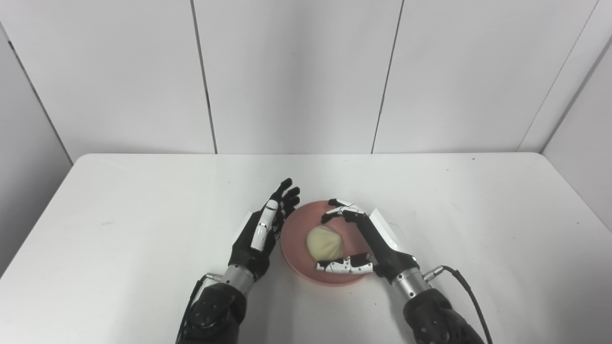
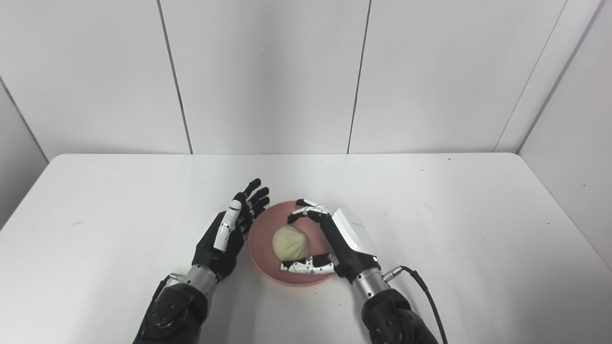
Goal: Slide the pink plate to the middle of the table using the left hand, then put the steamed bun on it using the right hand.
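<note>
The steamed bun point(image 1: 323, 242) sits on the pink plate point(image 1: 292, 241), a little toward the plate's near side, and I read it as lying inside the curl of my right hand point(image 1: 366, 243) and not clamped by it: the thumb point(image 1: 345, 265) reaches across just in front of the bun and the fingers point(image 1: 340, 210) arch over the plate's far rim, with pink showing between them and the bun. So that hand is spread apart and empty, as far as I can judge, though I cannot tell whether the thumb tip brushes the bun's near edge. The bun lies to the left of that palm, so pulling back to the right and upward should clear it. My left hand point(image 1: 265, 229) stands edge-on just beside the plate's left rim, fingers straight and apart, holding nothing; contact with the rim is too close to call. The right hand is the nearer one to the bun. The plate rests on the white table point(image 1: 143, 215), about centred left to right, nearer me than the far edge. Pale wall panels point(image 1: 296, 71) close in the back and sides.
</note>
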Robot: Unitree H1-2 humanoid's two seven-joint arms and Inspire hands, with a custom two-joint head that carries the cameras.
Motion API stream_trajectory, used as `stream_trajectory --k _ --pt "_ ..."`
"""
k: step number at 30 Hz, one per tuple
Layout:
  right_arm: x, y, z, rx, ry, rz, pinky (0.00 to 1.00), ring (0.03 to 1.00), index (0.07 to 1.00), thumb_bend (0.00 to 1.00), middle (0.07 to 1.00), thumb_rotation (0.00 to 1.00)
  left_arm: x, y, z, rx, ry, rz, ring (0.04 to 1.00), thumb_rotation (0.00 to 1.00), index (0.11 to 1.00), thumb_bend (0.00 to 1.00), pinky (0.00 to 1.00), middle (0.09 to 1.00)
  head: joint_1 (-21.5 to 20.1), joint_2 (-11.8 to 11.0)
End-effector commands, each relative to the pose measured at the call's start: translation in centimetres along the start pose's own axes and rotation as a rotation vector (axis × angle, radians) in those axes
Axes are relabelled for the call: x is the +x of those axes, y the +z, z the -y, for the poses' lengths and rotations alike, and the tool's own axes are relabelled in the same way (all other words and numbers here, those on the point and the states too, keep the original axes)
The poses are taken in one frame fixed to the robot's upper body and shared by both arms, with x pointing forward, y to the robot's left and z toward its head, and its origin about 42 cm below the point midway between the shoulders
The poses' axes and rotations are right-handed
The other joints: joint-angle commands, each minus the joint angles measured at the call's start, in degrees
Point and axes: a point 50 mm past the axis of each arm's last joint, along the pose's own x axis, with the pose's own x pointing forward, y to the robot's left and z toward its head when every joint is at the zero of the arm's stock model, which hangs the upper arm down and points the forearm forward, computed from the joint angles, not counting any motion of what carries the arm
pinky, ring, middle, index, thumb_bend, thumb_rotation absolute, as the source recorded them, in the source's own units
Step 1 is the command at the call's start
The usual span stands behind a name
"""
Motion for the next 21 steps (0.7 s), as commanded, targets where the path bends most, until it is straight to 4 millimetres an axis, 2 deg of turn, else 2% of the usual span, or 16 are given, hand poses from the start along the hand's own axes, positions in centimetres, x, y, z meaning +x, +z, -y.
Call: stream_trajectory --k 1,2,5,9,12,18,21 --pt "0.9 1.2 1.6 -0.023 -0.017 0.059 0.84 0.92 0.834 0.63 0.909 0.37 -1.4 -1.6 -0.5 -0.011 0.016 -0.036 0.958 1.0 0.934 0.43 0.99 0.946 0.07 0.04" --pt "0.9 1.2 1.6 -0.029 -0.002 0.055 0.85 0.922 0.836 0.63 0.91 0.38 -1.4 -1.6 -0.5 -0.01 0.016 -0.038 0.958 1.0 0.934 0.43 0.99 0.946 0.08 0.12" --pt "0.8 1.1 1.7 -0.025 0.031 0.037 0.85 0.944 0.855 0.65 0.947 0.49 -1.4 -1.7 -0.5 -0.008 0.015 -0.038 0.958 1.0 0.929 0.44 0.99 0.945 0.09 0.13" --pt "0.8 1.0 1.8 -0.022 0.045 0.032 0.9 0.965 0.868 0.67 0.972 0.57 -1.4 -1.7 -0.5 -0.009 0.014 -0.036 0.959 1.0 0.932 0.44 0.99 0.946 0.14 0.3" --pt "0.7 0.8 1.8 -0.026 0.04 0.045 0.91 0.979 0.88 0.67 0.986 0.58 -1.4 -1.6 -0.5 -0.015 0.011 -0.04 0.962 1.0 0.933 0.44 1.0 0.948 0.14 0.3" --pt "0.6 0.2 1.9 -0.018 -0.027 0.075 0.92 1.0 0.959 0.69 1.0 0.69 -1.4 -1.5 -0.6 -0.014 0.017 -0.039 0.964 1.0 0.934 0.45 1.0 0.949 0.14 0.3" --pt "0.6 -0.2 1.8 0.013 -0.112 0.095 0.89 0.989 0.992 0.71 1.0 0.73 -1.4 -1.3 -0.7 -0.008 0.026 -0.034 0.968 1.0 0.936 0.44 1.0 0.953 0.04 0.3"
